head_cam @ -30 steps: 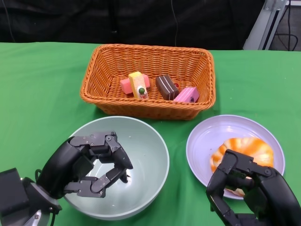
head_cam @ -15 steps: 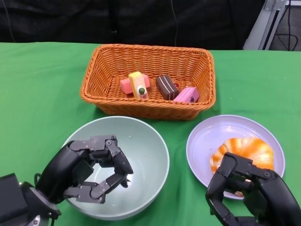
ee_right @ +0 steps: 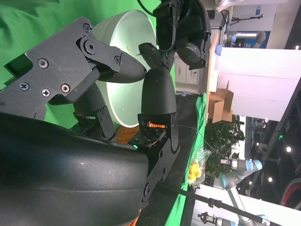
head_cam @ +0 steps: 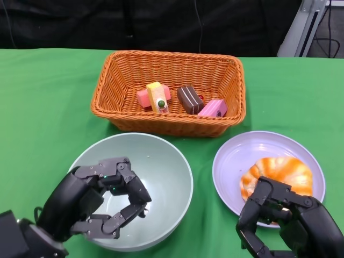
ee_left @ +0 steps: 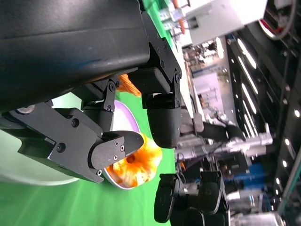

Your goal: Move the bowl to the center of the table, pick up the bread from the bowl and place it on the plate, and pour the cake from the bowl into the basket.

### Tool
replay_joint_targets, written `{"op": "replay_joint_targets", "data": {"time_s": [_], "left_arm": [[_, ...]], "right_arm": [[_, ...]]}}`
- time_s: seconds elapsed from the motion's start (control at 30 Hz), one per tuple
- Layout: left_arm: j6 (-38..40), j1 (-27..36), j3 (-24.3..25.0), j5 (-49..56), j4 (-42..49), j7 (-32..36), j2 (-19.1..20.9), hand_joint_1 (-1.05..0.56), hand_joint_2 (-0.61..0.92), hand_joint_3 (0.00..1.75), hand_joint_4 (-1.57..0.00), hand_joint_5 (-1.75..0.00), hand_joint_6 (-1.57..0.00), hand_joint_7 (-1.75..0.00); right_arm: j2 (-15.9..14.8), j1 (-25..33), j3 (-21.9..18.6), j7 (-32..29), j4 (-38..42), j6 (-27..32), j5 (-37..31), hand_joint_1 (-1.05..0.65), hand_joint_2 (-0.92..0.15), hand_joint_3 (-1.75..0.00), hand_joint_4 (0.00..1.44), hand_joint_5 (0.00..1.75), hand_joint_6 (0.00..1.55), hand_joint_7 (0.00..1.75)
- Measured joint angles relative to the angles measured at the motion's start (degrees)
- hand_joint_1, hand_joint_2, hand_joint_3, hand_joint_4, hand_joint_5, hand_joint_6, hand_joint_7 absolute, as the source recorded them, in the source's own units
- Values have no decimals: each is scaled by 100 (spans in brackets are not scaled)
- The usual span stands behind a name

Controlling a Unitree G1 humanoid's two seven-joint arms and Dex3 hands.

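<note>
**Bowl emptied, bread on plate, cakes in basket**

Green cloth covers the counter (head_cam: 48, 107), with a black backdrop along its far edge. A woven orange basket (head_cam: 110, 80) sits at the far middle. Four small cakes lie inside it: a pink one (head_cam: 145, 98) at the left, a yellow one (head_cam: 157, 97) with a green dot leaning against it, a brown one (head_cam: 190, 99) just to the right, and another pink one (head_cam: 213, 108) toward the right wall.

Near the basket, slightly left of centre, stands the pale green bowl (head_cam: 166, 166); what shows of its inside holds nothing. The left hand (head_cam: 102, 201) comes in from the near left and hangs over the bowl's near-left rim, fingers (head_cam: 126, 174) curled inward above the hollow, thumb side below them with a gap between. It holds nothing; whether any finger touches the rim cannot be told.

To the right of the bowl lies a lilac plate (head_cam: 236, 156), and on it the orange-and-white bread (head_cam: 279, 172), toward the plate's right half. The right hand (head_cam: 285, 217) rises from the near right corner, overlapping the plate's near edge and the bread's near side. Its fingers are bent in with nothing gripped; contact with the bread cannot be judged.

From the right wrist, the bowl (ee_right: 134, 56) shows beyond that hand's fingers (ee_right: 157, 89), with the left hand (ee_right: 183, 33) over it. From the left wrist, the bread (ee_left: 138, 165) and plate (ee_left: 123, 122) appear past its own fingers (ee_left: 162, 117).
</note>
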Motion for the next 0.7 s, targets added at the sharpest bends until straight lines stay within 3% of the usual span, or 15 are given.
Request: {"op": "replay_joint_targets", "data": {"time_s": [0.53,0.7], "left_arm": [[-212,350,-53,89,-89,26,-73,-8,66,80,-71,-151,-73,-117],[-319,363,-55,56,36,-130,-54,-8,69,75,-72,-150,-75,-113]], "right_arm": [[-74,96,-109,125,9,-31,39,-29,-54,-89,73,173,69,142],[-75,104,-109,119,9,-37,1,-27,-48,-98,73,173,71,141]]}}
